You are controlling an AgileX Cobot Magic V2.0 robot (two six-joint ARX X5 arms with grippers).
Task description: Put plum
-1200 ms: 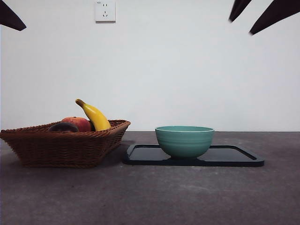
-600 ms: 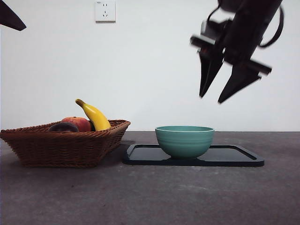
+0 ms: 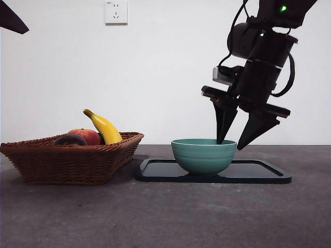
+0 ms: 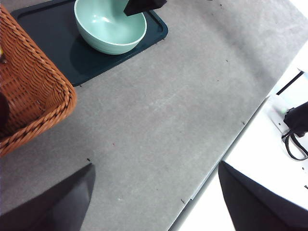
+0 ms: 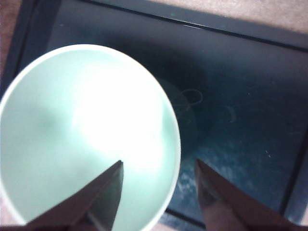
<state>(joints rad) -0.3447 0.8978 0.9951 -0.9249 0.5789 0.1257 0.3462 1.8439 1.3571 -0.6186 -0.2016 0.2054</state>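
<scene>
The plum lies in the basket, beside the peach and banana. My right gripper is half open and empty, straddling the bowl rim on the tray. My left gripper waits open.

Item count: 1 wicker basket, 1 banana, 1 red-orange peach and 1 dark plum. Also present: 1 green bowl, 1 black tray and 1 wall socket. Grippers in view: 2, the right gripper and the left gripper.
</scene>
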